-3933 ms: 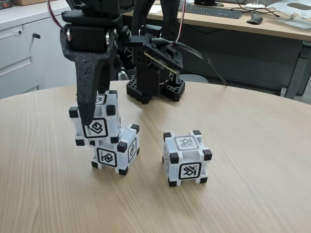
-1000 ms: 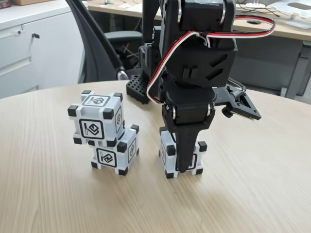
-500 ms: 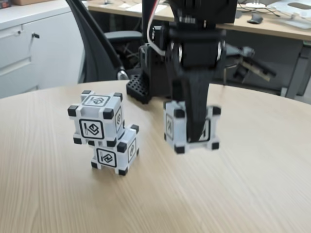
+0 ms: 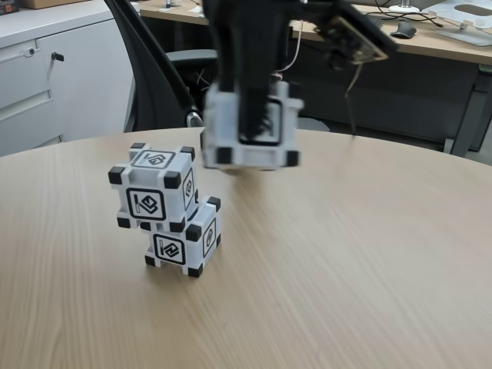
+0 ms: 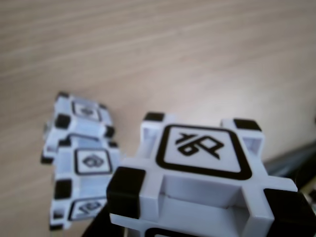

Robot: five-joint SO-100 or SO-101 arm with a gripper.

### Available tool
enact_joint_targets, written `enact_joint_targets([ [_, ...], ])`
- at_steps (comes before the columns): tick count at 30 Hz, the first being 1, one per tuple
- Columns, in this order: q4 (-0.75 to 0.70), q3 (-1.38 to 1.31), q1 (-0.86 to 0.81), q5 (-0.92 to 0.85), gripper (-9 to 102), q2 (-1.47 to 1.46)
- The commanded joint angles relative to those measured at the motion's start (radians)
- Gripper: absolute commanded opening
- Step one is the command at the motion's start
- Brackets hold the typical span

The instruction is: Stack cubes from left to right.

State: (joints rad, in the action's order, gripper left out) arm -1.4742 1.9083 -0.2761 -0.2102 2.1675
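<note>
- The gripper (image 4: pixel 254 127) has its fingers clenched on the third cube (image 4: pixel 250 127), one dark finger running down the cube's front face in the fixed view; the picture is motion-blurred there, so the far finger's seat on the cube is a guess
- That cube hangs in the air, clear of the table (image 4: pixel 346 261), higher than the stack and to its right in the fixed view
- The stack stands on the table: a top cube (image 4: pixel 152 190) on a bottom cube (image 4: pixel 183 242), the top one offset toward the left and overhanging, not square over the one below
- In the wrist view the held cube (image 5: pixel 197 173) fills the foreground and the stack (image 5: pixel 81 153) lies beyond it, to the left
- Step in hand, as I judge it: carrying the last cube across to the stack
- Next move calls for lifting above the top cube, centring over it, then lowering gently; the offset stack looks easy to topple if nudged sideways
</note>
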Motion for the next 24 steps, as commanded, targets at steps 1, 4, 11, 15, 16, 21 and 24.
enact_joint_targets([
  [1,0.018,-0.043,-0.055,-0.037,0,0.044],
  [4,0.018,-0.043,-0.112,-0.064,0,0.052],
  [11,0.018,-0.043,-0.195,-0.106,0,0.054],
  [15,0.008,-0.043,-0.219,-0.118,0,0.054],
  [16,0.008,-0.043,-0.227,-0.123,0,0.054],
  [21,0.005,-0.043,-0.285,-0.132,0,0.052],
  [24,0.003,-0.043,-0.295,-0.133,0,0.051],
])
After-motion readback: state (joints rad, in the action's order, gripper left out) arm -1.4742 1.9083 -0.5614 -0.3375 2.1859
